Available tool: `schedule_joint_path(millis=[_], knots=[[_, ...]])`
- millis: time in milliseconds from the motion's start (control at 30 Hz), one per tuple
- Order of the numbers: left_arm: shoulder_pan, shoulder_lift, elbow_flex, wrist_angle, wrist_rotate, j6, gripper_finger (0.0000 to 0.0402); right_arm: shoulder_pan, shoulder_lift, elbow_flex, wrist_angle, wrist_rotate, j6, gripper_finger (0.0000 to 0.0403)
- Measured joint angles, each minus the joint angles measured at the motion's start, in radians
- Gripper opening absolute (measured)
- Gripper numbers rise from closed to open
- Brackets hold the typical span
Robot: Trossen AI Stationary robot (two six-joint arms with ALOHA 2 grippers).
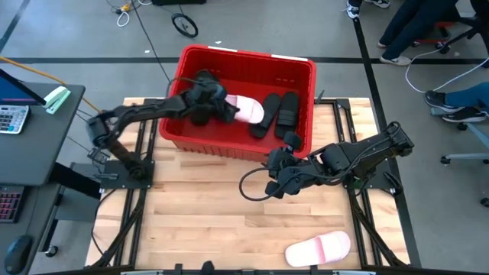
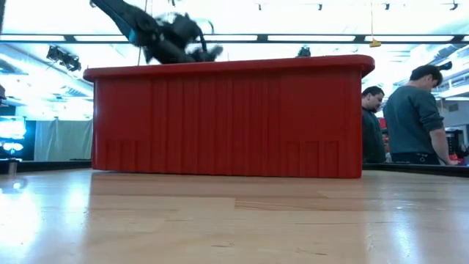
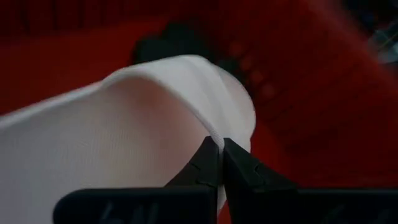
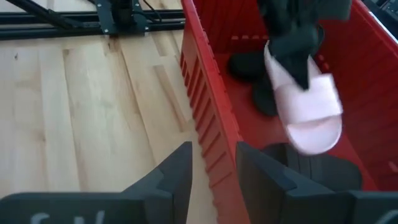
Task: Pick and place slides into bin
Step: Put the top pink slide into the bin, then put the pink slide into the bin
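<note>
Pinching pink slide point(image 3: 124, 124), left fingers point(image 3: 239, 168) shut.

My high camera looks straight down on the whole table point(image 1: 229, 221) and both arms. My low camera sits at tabletop level, facing the red bin's point(image 2: 227, 121) long wall, with people in the room behind. The left wrist camera is pressed close against a pale pink slide point(image 3: 124, 137) inside the bin. The right wrist camera looks along the bin's front wall, sharing that slide point(image 4: 308, 109) with the high view.

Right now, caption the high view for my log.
Left claw holds pink slide over red bin; right claw waits outside.
</note>
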Motion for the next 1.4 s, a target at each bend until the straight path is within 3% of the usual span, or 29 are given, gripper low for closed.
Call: schedule_joint_path(millis=[233, 500, 867, 1067, 1233, 1400], knots=[[0.034, 0.164, 0.000, 0.094, 0.023, -0.048, 0.0016, 0.005, 0.000, 0.000, -0.013, -0.001, 0.017, 0.0128], [0.051, 0.181, 0.000, 0.148, 0.032, -0.027, 0.0044, 0.005, 0.000, 0.000, -0.018, -0.003, 0.026, 0.0128], [0.054, 0.180, 0.001, 0.094, 0.040, -0.011, 0.0183, 0.005, 0.000, 0.000, -0.018, -0.003, 0.027, 0.0128], [0.053, 0.180, 0.078, 0.091, 0.036, -0.011, 0.0237, 0.005, 0.000, 0.000, -0.018, -0.005, 0.027, 0.0128], [0.043, 0.180, 0.221, -0.092, 0.049, 0.000, 0.0246, 0.005, 0.000, 0.000, -0.018, -0.021, 0.028, 0.0128], [0.044, 0.179, 0.397, -0.516, -0.011, 0.127, 0.0233, 0.005, 0.000, 0.000, -0.022, -0.034, 0.029, 0.0128]])
